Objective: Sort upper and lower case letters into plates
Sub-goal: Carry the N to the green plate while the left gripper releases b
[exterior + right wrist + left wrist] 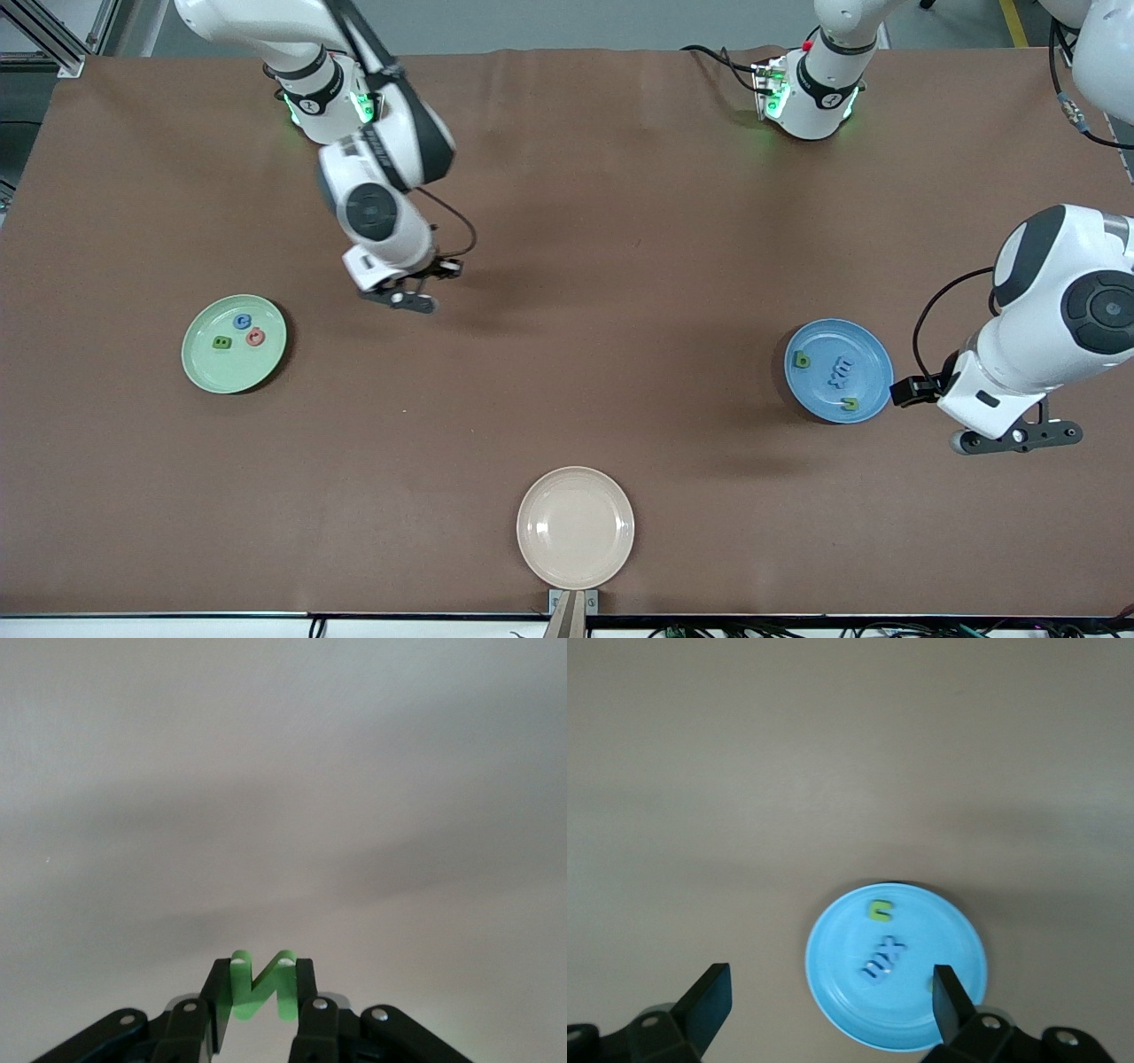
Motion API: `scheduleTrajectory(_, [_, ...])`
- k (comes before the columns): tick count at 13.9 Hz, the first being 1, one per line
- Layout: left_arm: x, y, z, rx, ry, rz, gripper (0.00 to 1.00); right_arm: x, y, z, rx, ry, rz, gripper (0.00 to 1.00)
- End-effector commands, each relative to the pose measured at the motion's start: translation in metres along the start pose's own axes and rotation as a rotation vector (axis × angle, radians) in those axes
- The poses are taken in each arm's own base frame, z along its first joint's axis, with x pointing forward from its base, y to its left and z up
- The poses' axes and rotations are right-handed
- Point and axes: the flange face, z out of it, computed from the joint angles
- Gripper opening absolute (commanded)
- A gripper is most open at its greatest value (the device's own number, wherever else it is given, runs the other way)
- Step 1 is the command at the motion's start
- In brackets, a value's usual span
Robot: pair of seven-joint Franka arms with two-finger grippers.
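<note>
Letters are sorted onto plates: the mint green plate holds three, the blue plate four. Above the table near the mint plate, the right gripper clamps a bright green N. Beside the blue plate, the left gripper moves, fingers apart.

The tabletop has a matt brown covering, smooth, like cloth or paper. The blue plate, the green plate and the cream plate look slightly glossy. The green letter seems smooth plastic.
</note>
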Motion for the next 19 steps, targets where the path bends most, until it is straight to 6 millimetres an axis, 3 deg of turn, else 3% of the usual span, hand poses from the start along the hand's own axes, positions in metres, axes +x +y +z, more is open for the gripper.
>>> scheduleTrajectory(1, [-0.001, 0.036, -0.022, 0.002, 0.008, 0.052, 1.00, 0.037, 0.087, -0.011, 0.043, -0.010, -0.117, 0.13])
scheduleTrajectory(4, [0.000, 0.057, -0.033, -0.009, 0.035, 0.072, 1.00, 0.077, 0.173, -0.018, 0.048, 0.025, -0.228, 0.13])
scheduleTrajectory(5, [-0.004, 0.073, -0.030, 0.014, 0.029, 0.088, 1.00, 0.087, 0.193, -0.016, 0.045, 0.038, -0.254, 0.13])
scheduleTrajectory(8, [-0.013, 0.080, -0.045, -0.029, -0.026, 0.029, 1.00, 0.115, 0.246, 0.017, 0.044, 0.081, -0.305, 0.13])
scheduleTrajectory(9, [-0.017, 0.074, -0.058, -0.048, -0.036, -0.003, 1.00, 0.123, 0.264, 0.032, 0.040, 0.097, -0.315, 0.13])
scheduleTrajectory(11, [-0.025, 0.058, -0.088, -0.072, -0.030, -0.088, 1.00, 0.135, 0.280, 0.053, 0.036, 0.098, -0.340, 0.13])
scheduleTrajectory(13, [-0.032, 0.019, -0.109, -0.153, -0.048, -0.135, 1.00, 0.147, 0.290, 0.063, 0.033, 0.090, -0.333, 0.13])
scheduleTrajectory(15, [-0.044, -0.014, -0.125, -0.171, -0.062, -0.066, 1.00, 0.161, 0.304, 0.071, 0.019, 0.088, -0.369, 0.13])
scheduleTrajectory(19, [-0.083, -0.061, -0.166, -0.152, -0.045, -0.044, 1.00, 0.182, 0.321, 0.082, 0.013, 0.094, -0.415, 0.14])
